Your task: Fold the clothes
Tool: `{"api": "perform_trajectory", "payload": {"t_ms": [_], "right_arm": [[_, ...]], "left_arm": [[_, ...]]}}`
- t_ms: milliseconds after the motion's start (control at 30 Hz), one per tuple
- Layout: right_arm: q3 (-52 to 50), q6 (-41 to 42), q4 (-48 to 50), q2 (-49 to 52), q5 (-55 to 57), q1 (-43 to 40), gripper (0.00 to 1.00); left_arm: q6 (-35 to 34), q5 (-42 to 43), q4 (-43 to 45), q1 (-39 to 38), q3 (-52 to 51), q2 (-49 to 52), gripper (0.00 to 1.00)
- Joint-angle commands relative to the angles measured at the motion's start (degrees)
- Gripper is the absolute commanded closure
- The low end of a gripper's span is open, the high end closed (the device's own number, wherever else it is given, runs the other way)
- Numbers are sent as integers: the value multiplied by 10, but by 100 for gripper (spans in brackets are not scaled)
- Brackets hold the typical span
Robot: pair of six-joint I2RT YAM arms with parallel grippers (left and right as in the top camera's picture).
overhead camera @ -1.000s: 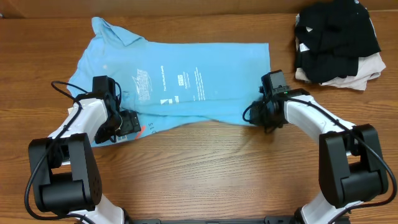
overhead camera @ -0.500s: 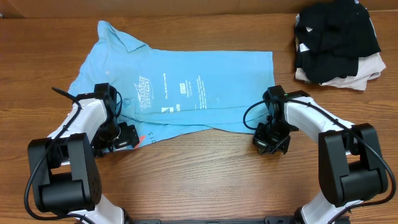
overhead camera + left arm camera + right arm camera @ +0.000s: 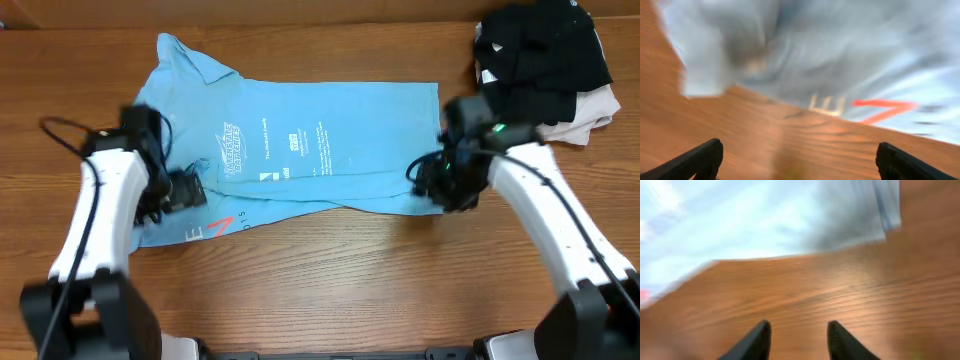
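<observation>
Fingers (image 3: 695, 161) of the left gripper (image 3: 799, 152) spread wide, those of the right gripper (image 3: 799, 329) partly spread, both empty by the edge of the light blue thin-cloth T-shirt (image 3: 330, 140) on a brown wooden table (image 3: 330, 270).

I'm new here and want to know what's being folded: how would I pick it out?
Start with the wooden table; across its far half the T-shirt lies spread out. Unlike the black garments heaped in the far right corner, it is light blue, with small white prints and red lettering near its front edge.
</observation>
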Motion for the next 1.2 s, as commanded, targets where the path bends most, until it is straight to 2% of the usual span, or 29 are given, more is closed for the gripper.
{"api": "perform_trajectory", "payload": {"t_ms": [0, 67, 133, 333, 567, 733, 900, 1167], "right_arm": [[115, -99, -34, -14, 2, -2, 30], [162, -120, -34, -12, 8, -2, 20], [194, -130, -21, -8, 23, -2, 15], [240, -161, 46, 18, 43, -2, 11], [240, -164, 93, 68, 63, -2, 11], [240, -164, 119, 106, 64, -1, 13], [238, -164, 119, 125, 65, -1, 14], [236, -164, 120, 126, 67, -1, 14]], "left_arm": [[96, 129, -15, -6, 91, -39, 0], [122, 184, -24, -6, 137, -28, 0], [122, 178, -19, -8, 184, -5, 0], [134, 150, 14, -10, 358, 138, 0], [23, 145, 133, -11, 528, 327, 0], [-19, 140, 249, -20, 566, 419, 0], [-56, 95, 340, -26, 566, 475, 0], [-76, 84, 431, -27, 566, 531, 0]]}}
